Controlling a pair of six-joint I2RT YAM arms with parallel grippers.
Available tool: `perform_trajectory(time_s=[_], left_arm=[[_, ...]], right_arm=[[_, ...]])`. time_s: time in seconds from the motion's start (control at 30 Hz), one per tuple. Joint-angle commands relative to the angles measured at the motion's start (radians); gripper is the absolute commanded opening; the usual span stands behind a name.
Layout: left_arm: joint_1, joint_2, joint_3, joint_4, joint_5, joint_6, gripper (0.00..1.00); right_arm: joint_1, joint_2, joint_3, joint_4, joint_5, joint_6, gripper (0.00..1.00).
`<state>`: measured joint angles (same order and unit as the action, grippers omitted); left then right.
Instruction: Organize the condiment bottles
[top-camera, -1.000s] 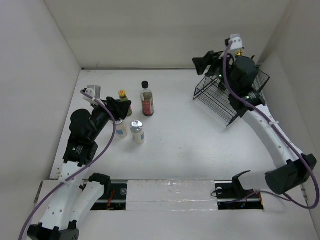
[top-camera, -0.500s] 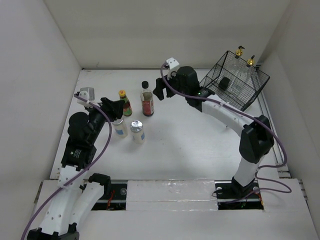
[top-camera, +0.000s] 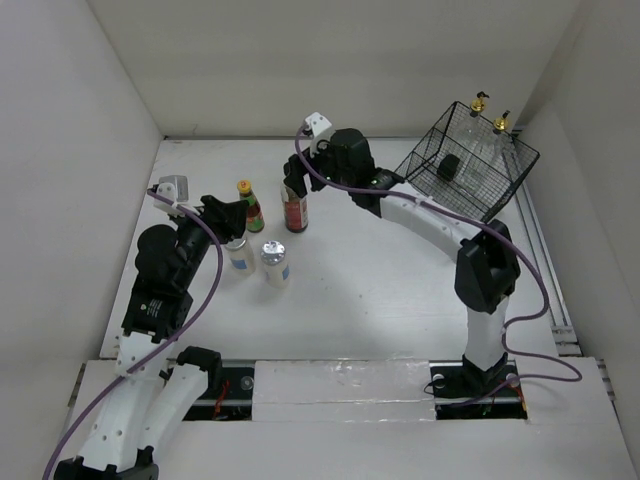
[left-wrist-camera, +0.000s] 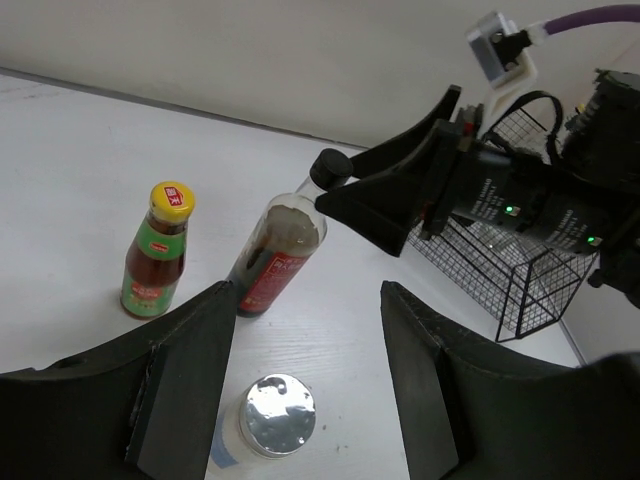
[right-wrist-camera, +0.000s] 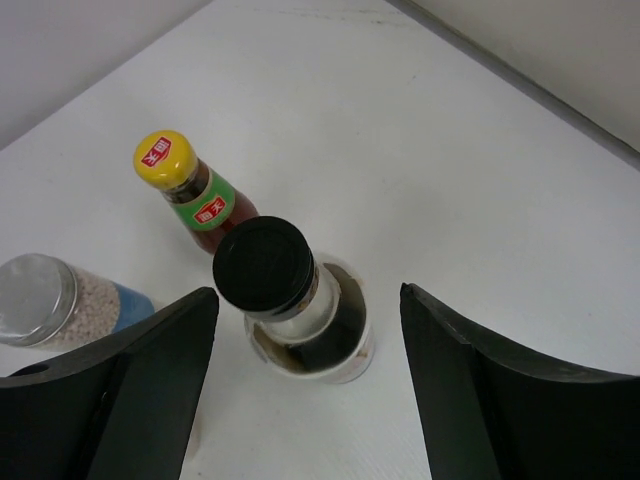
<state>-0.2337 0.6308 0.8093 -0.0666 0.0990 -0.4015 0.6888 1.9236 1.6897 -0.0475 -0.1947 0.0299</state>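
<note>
The black-capped red-labelled bottle (top-camera: 294, 213) stands mid-table. My right gripper (top-camera: 297, 186) is open and hovers over it, one finger on each side of the black cap (right-wrist-camera: 263, 265), not touching. The yellow-capped bottle (top-camera: 249, 205) stands just left of it and also shows in the right wrist view (right-wrist-camera: 178, 178). Two short white bottles (top-camera: 274, 263) (top-camera: 240, 256) stand in front. My left gripper (top-camera: 235, 228) is open and empty above one silver-lidded white bottle (left-wrist-camera: 277, 415). Two clear glass bottles with gold pourers (top-camera: 478, 105) (top-camera: 499, 124) stand in the black wire basket.
The black wire basket (top-camera: 500, 195) sits tilted at the back right corner, against the right wall. White walls close the table on the left, back and right. The right arm stretches across the back of the table from the basket side.
My right arm has swung left from the basket, across the back of the table, to above the black-capped bottle. The left gripper has barely moved.
</note>
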Motion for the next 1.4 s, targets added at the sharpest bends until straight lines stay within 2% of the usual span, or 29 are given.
perform_trajectory(time_s=[0.0,0.13,0.27,0.33,0.37,0.4,0.47,0.5,0.57,0.77,0.87,1.03,1.2,1.37], left_arm=[[0.005,-0.008,0.019,0.037,0.025,-0.003,0.56],[0.005,-0.017,0.019,0.047,0.025,-0.003,0.56],[0.005,-0.017,0.019,0.047,0.034,-0.003,0.56],[0.005,-0.017,0.019,0.047,0.034,-0.003,0.56],[0.005,-0.017,0.010,0.047,0.044,-0.003,0.56],[0.005,-0.017,0.010,0.047,0.044,-0.003,0.56],[0.005,-0.017,0.010,0.047,0.044,-0.003,0.56],[0.005,-0.017,0.010,0.047,0.044,-0.003,0.56],[0.005,-0.017,0.010,0.047,0.044,-0.003,0.56],[0.005,-0.017,0.010,0.056,0.044,-0.003,0.56],[0.005,-0.017,0.010,0.056,0.053,-0.003,0.56],[0.005,-0.017,0.010,0.056,0.062,-0.003,0.56],[0.005,-0.017,0.010,0.056,0.062,-0.003,0.56],[0.005,-0.017,0.010,0.065,0.071,-0.003,0.56]], right_arm=[[0.026,0.041,0.068,0.050,0.021,-0.012,0.78],[0.035,0.075,0.090,0.090,0.021,-0.002,0.71],[0.044,0.084,0.090,0.127,0.057,0.008,0.58],[0.055,0.084,0.068,0.173,0.081,0.018,0.54],[0.055,0.084,0.045,0.192,0.081,0.028,0.50],[0.055,0.075,0.035,0.207,0.081,0.040,0.41],[0.055,0.066,0.025,0.241,0.090,0.053,0.37],[0.055,0.052,0.009,0.254,0.101,0.062,0.31],[0.055,0.028,-0.007,0.274,0.112,0.062,0.25],[0.045,-0.170,-0.097,0.299,0.205,0.074,0.22],[-0.015,-0.320,-0.159,0.299,0.247,0.074,0.22],[-0.202,-0.504,-0.212,0.252,0.290,0.099,0.20],[-0.360,-0.548,-0.213,0.227,0.314,0.099,0.20],[-0.498,-0.509,-0.153,0.207,0.369,0.099,0.19]])
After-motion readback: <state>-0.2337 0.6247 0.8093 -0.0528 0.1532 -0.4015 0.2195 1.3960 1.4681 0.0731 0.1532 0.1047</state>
